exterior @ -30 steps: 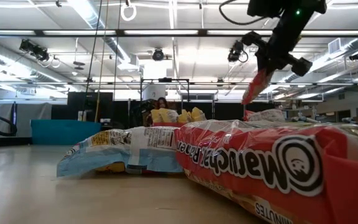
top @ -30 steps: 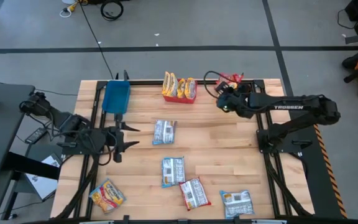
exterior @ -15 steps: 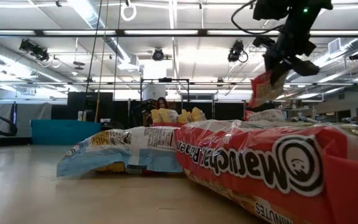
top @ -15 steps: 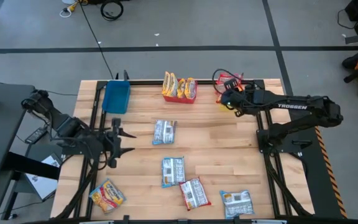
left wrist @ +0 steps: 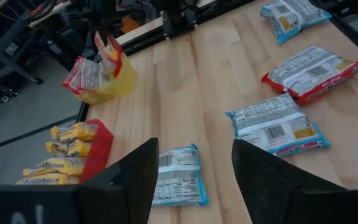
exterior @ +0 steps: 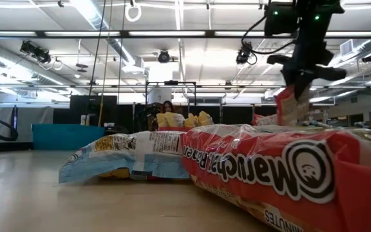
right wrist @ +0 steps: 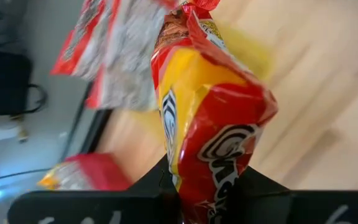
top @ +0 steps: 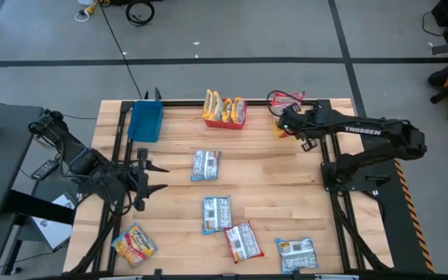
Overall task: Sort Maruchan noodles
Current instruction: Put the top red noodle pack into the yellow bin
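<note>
High view: the wooden counter [top: 271,167] carries both arms, with the right gripper [top: 288,124] held over the far right corner, just beside the yellow bin [top: 280,129] and the red-and-white packets [left wrist: 86,73] already standing in it. Its fingers are closed tight on a red-and-yellow Maruchan packet [right wrist: 207,118], which hangs upright from the gripper, clear of the counter, as the low view confirms [exterior: 290,106]. The left gripper [top: 148,177] waits above the near left part of the counter, its fingers spread wide and holding nothing. Along the far edge stand a blue bin [top: 145,122], and a red bin [top: 225,118] filled with yellow-orange packets [left wrist: 61,149]. Loose packets lie flat on the counter: a blue-and-white packet [top: 206,165] near the middle, a second blue-and-white packet [top: 216,214] nearer the front, a red-and-white packet [top: 243,242] touching its corner, a third blue-and-white packet [top: 296,253] at the front right, and a yellow-orange packet [top: 134,243] at the front left corner, well apart from the others.
</note>
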Robot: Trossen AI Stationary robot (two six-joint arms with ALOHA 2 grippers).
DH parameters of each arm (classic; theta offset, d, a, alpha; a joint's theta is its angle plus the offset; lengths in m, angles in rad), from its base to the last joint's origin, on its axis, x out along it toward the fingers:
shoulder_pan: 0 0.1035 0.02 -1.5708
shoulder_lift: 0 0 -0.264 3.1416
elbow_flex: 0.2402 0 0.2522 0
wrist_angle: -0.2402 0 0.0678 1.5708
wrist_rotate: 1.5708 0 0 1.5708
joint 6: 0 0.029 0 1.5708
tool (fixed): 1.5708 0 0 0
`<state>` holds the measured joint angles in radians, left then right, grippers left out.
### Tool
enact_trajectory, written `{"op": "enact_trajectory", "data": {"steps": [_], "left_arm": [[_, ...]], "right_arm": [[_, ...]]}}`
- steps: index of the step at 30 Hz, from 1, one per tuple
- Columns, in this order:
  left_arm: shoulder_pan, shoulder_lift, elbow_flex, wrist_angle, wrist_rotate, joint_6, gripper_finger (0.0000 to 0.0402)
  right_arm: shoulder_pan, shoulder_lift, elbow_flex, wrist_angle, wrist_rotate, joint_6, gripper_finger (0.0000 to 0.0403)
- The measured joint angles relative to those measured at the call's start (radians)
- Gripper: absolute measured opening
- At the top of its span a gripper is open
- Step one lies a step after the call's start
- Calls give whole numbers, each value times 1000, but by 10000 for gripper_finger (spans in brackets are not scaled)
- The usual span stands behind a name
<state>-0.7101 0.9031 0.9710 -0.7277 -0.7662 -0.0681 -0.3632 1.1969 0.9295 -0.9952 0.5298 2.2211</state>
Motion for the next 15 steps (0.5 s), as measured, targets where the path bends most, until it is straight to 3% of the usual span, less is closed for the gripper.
{"op": "enact_trajectory", "data": {"steps": [5,9,15], "left_arm": [[0,0,0,-1,0,-25,208],[-1,0,0,-5,14,-55,208],[-1,0,0,-29,38,-81,208]], "right_arm": [[-1,62,0,153,3,-13,60],[-1,126,1,149,2,79,60],[-31,161,1,201,-7,82,60]]}}
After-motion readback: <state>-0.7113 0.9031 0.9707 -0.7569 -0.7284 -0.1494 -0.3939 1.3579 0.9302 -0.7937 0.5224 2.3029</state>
